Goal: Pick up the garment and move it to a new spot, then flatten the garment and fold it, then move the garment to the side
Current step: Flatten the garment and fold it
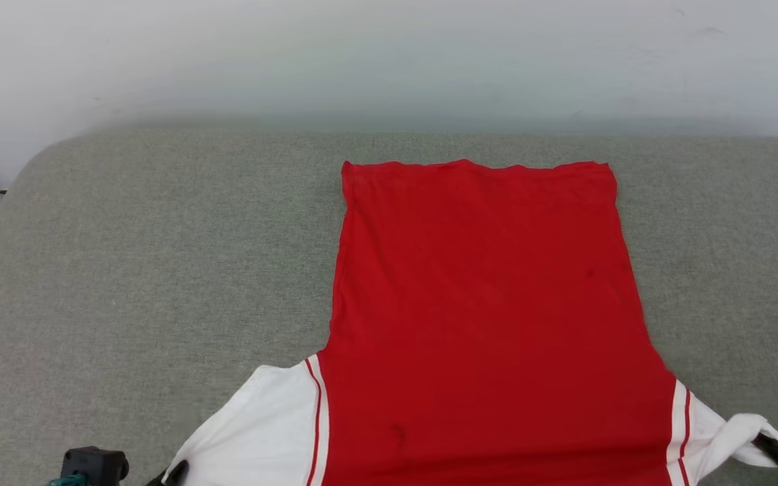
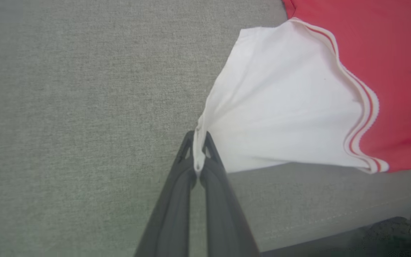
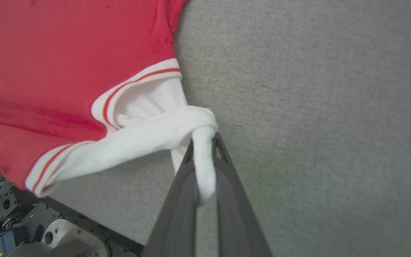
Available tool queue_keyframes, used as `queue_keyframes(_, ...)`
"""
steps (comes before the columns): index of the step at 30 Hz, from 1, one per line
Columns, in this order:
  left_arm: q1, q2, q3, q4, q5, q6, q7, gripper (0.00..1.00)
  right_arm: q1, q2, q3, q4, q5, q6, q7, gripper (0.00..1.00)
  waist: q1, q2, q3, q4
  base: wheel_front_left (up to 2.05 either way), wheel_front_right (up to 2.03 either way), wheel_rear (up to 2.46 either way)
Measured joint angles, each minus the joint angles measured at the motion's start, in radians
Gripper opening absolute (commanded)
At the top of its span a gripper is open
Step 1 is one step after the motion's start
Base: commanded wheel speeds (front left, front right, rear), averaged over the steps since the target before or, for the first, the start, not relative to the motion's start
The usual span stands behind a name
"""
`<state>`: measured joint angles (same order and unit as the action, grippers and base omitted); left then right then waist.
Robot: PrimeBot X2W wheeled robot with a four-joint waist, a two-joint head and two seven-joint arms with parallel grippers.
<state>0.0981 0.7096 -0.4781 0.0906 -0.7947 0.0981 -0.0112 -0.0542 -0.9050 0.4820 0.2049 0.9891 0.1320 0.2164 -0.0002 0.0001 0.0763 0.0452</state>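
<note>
- Red jersey cloth of the garment (image 1: 483, 304) is lying flat, plain side up, on the grey upholstered surface (image 1: 159, 270), with the hem toward the far wall and the shoulders toward the robot.
- Left gripper (image 2: 198, 148) is pinching the rim of the white left sleeve (image 2: 280, 107), jaws closed on the cloth. Only a thin sliver is sitting between the fingers, so a firm pull is risking a slip-out.
- Right gripper (image 3: 203, 150) is clamping a bunched, twisted wad of the right sleeve (image 3: 148, 135). That twist is likely to carry a crease into any fold.
- Unequal grips are threatening a skewed pull, which would drag the body off-square.
- Shoulder end appears to be reaching past the surface's near edge in the right wrist view. Letting go here is risking the garment sliding off.
</note>
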Motion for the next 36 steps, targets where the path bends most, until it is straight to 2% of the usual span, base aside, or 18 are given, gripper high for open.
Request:
queue_keyframes(3,0.021,0.001,-0.009,-0.046,0.000,0.014,0.012,0.00,0.030,-0.016,-0.013,-0.006,0.032,0.000,0.022,0.00,0.0001,0.0001,0.006,0.000,0.00,0.00,0.00)
queue_keyframes(4,0.021,0.000,-0.011,-0.058,0.000,0.018,0.014,0.00,0.036,-0.022,-0.014,-0.007,0.032,0.000,0.028,0.04,0.0001,0.0000,0.009,-0.001,0.00,0.00,0.00)
queue_keyframes(5,0.021,-0.001,-0.012,-0.070,0.000,0.021,0.018,0.00,0.037,-0.025,-0.017,-0.008,0.025,0.000,0.026,0.61,0.0000,0.0000,0.013,-0.001,0.00,0.00,0.00)
queue_keyframes(6,0.020,-0.002,-0.014,-0.080,0.000,0.023,0.019,0.00,0.037,-0.026,-0.023,-0.010,0.022,0.000,0.024,1.00,0.0001,0.0001,0.017,-0.001,0.00,0.00,0.00)
queue_keyframes(14,-0.024,0.002,-0.029,-0.197,0.007,0.034,0.081,0.00,-0.015,-0.012,-0.122,-0.072,0.082,-0.001,0.077,1.00,0.0002,0.0000,0.064,0.008,0.00,0.00,0.00)
queue_keyframes(21,-0.072,0.027,-0.060,-0.358,0.039,0.054,0.173,0.00,-0.174,0.016,-0.263,-0.134,0.080,-0.001,0.254,1.00,0.0002,0.0000,0.143,0.040,0.00,0.00,0.00)
queue_keyframes(26,-0.119,0.036,-0.083,-0.457,0.082,0.070,0.225,0.00,-0.328,0.065,-0.362,-0.105,0.015,-0.001,0.448,1.00,0.0003,0.0000,0.227,0.085,0.00,0.00,0.00)
queue_keyframes(32,-0.174,0.032,-0.117,-0.535,0.125,0.069,0.277,0.00,-0.532,0.113,-0.451,-0.066,-0.185,-0.001,0.711,1.00,0.0004,0.0000,0.338,0.159,0.00,0.00,0.00)
queue_keyframes(36,-0.214,0.026,-0.131,-0.573,0.148,0.063,0.292,0.00,-0.638,0.167,-0.497,-0.042,-0.305,-0.001,0.858,1.00,0.0004,0.0000,0.400,0.217,0.00,0.00,0.00)
